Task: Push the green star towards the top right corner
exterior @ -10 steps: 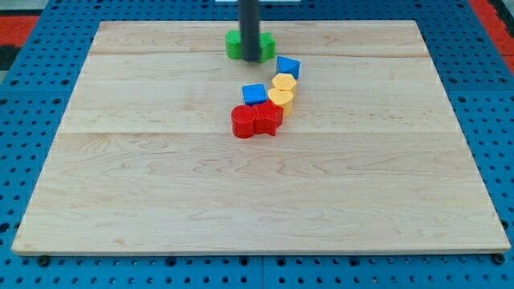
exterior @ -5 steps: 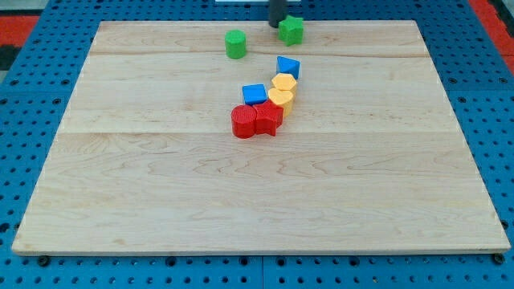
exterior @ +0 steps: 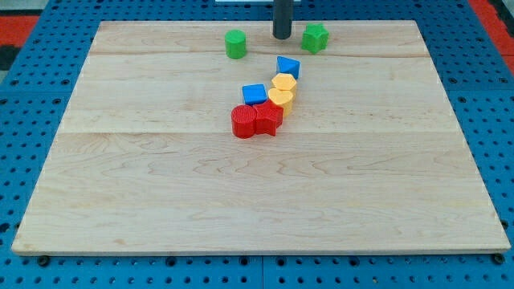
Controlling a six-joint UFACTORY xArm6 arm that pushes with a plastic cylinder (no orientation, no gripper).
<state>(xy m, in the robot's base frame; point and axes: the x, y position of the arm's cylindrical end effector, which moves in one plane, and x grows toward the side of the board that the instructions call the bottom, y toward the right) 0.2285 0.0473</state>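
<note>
The green star (exterior: 315, 37) lies near the board's top edge, right of centre. My tip (exterior: 282, 37) stands just to its left, a small gap apart, not touching it. A green cylinder (exterior: 235, 44) sits further left of the tip. The wooden board (exterior: 161, 185) fills most of the view.
A cluster sits mid-board below the tip: a blue block (exterior: 287, 67), two yellow blocks (exterior: 283, 83) (exterior: 279, 98), a blue cube (exterior: 254, 94), and two red blocks (exterior: 243, 122) (exterior: 268, 119). Blue pegboard (exterior: 498, 120) surrounds the board.
The green star has slid right along the top edge, away from the green cylinder. My tip moved right from the cylinder and now stands apart from the star.
</note>
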